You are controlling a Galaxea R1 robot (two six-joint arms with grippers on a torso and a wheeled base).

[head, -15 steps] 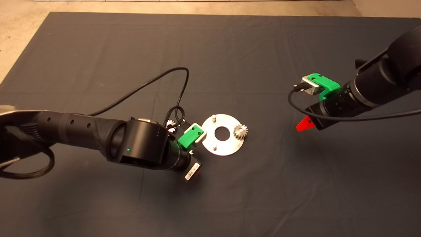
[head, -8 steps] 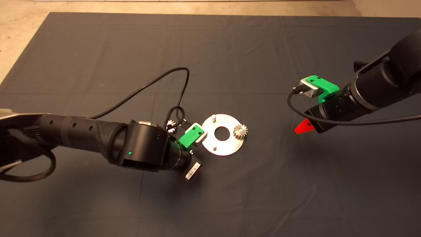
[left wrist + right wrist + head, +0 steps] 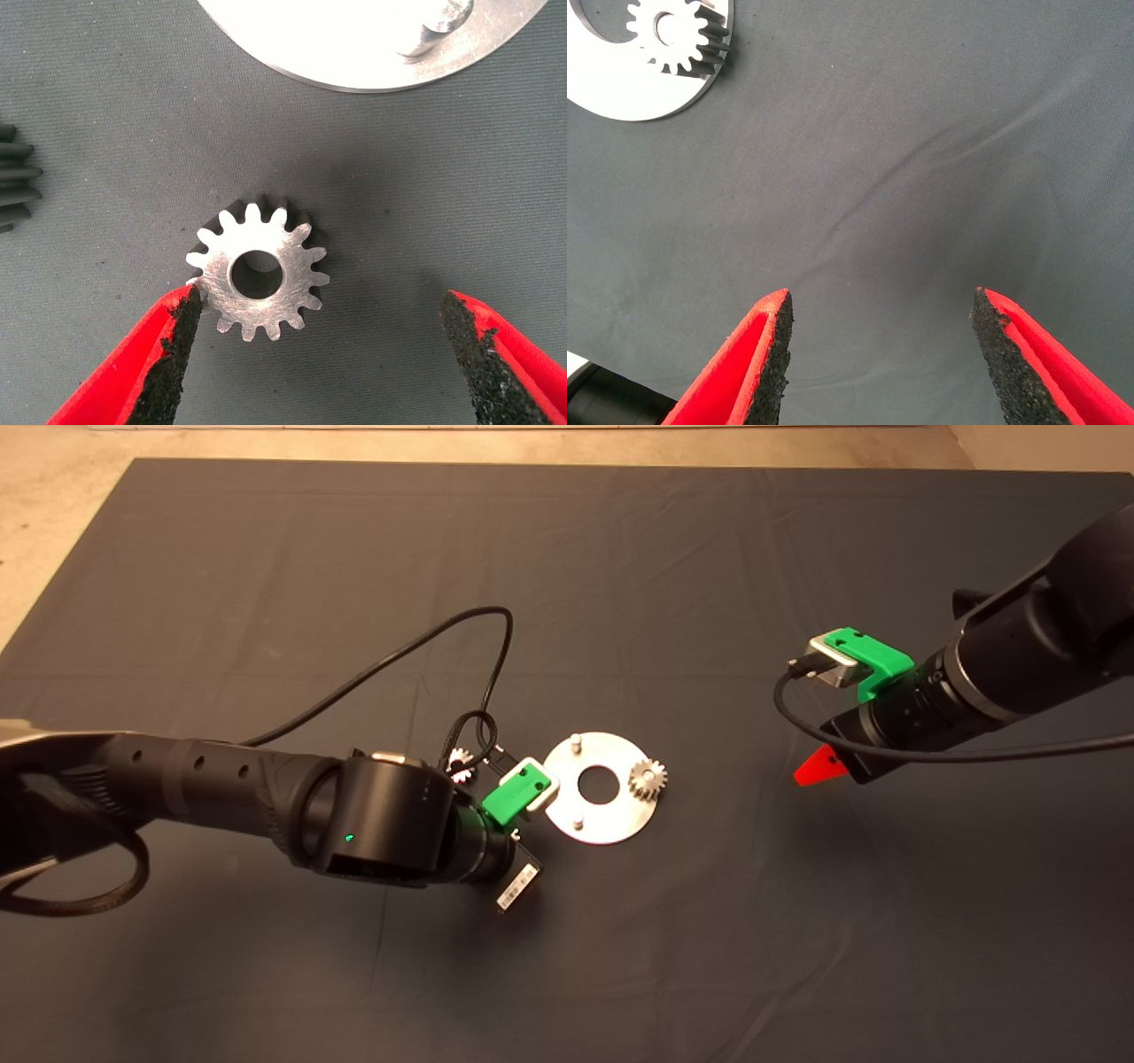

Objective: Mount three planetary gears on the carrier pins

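The surface is a table under a dark mat [image 3: 266, 558]. The left gripper [image 3: 323, 354] hangs low with jaws wide, straddling a loose gear [image 3: 259, 276] that lies flat on the mat just beside the disc [image 3: 611, 815]; one pad touches its teeth, evidently set for a pinch. A second loose gear [image 3: 458, 759] lies nearby. One gear [image 3: 648, 778] sits on the disc, and two carrier pins [image 3: 575, 738] stand bare. The right gripper [image 3: 877, 354], jaws partly open and empty, waits well apart.

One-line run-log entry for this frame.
left gripper open around loose gear | right gripper open, idle | one gear on disc
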